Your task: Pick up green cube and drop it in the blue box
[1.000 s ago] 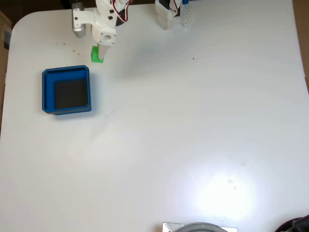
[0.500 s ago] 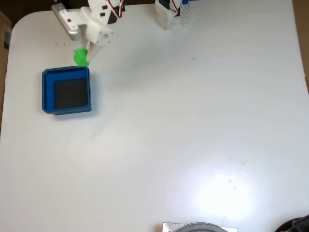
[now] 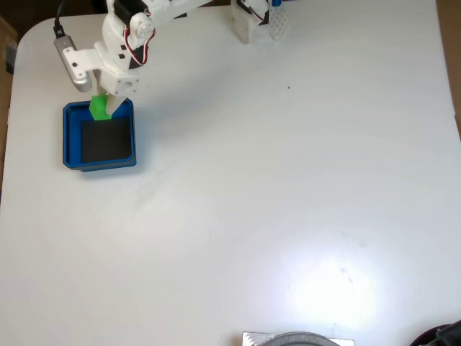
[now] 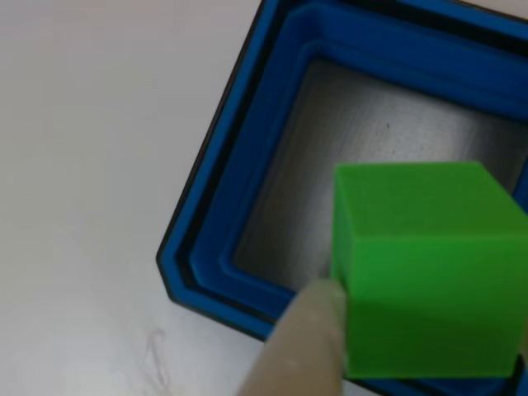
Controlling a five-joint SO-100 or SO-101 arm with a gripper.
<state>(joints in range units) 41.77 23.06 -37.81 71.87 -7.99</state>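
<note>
White plastic links of the arm reach in from the top edge of the fixed view and slant down to the left, ending in a wrist block with a red-trimmed servo and a grey piece jutting to the left. From that block the gripper points down over the upper wall of the blue box, which sits near the left side of the white table. The green cube is pinched in the jaws, and in the fixed view it overlaps the box's top rim and the upper edge of its dark floor. In the other view the green cube fills the lower right, with a pale beige finger pressed against its left face; the opposite finger is hidden behind the cube. Beyond it lie the stepped blue walls and the grey-black floor, so the cube hangs above the tray's interior near one wall, not resting on the floor.
</note>
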